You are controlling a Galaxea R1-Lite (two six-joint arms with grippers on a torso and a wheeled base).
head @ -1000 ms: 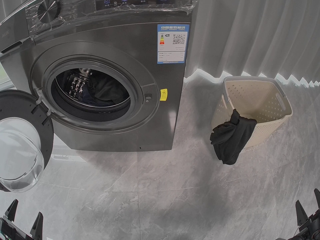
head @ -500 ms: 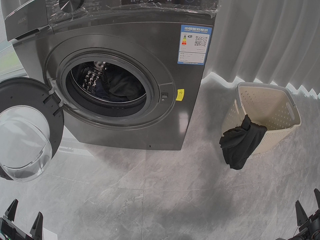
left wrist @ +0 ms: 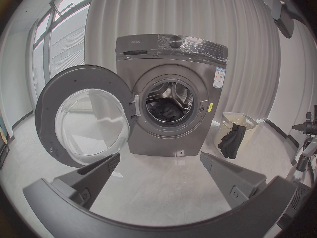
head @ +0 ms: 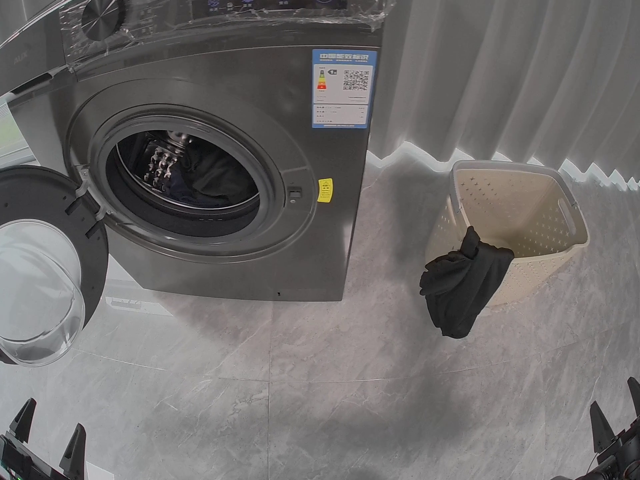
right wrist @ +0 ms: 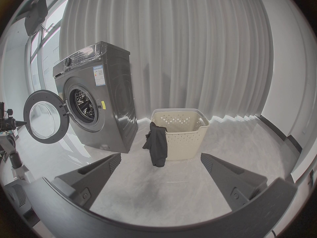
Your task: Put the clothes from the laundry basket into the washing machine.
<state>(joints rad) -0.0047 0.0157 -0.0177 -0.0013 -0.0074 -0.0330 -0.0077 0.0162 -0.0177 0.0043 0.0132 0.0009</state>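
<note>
Black garment [head: 463, 288] awaits
Our left gripper [left wrist: 159, 155] and right gripper [right wrist: 160, 156] gape empty; soft, light, it drapes the laundry basket's [head: 507, 166] seven-o'clock rim, where we would pinch the bunched fold.

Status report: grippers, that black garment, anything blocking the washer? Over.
Left gripper open, empty. Right gripper open, empty. Black garment draped over laundry basket rim, hanging outside. Washing machine door wide open, dark clothes inside, nothing blocking.

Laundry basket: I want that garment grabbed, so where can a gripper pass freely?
Bare floor lies between the washing machine and the laundry basket, and in front of both. Crowded: the basket's near corner, where the black garment drapes outside.
</note>
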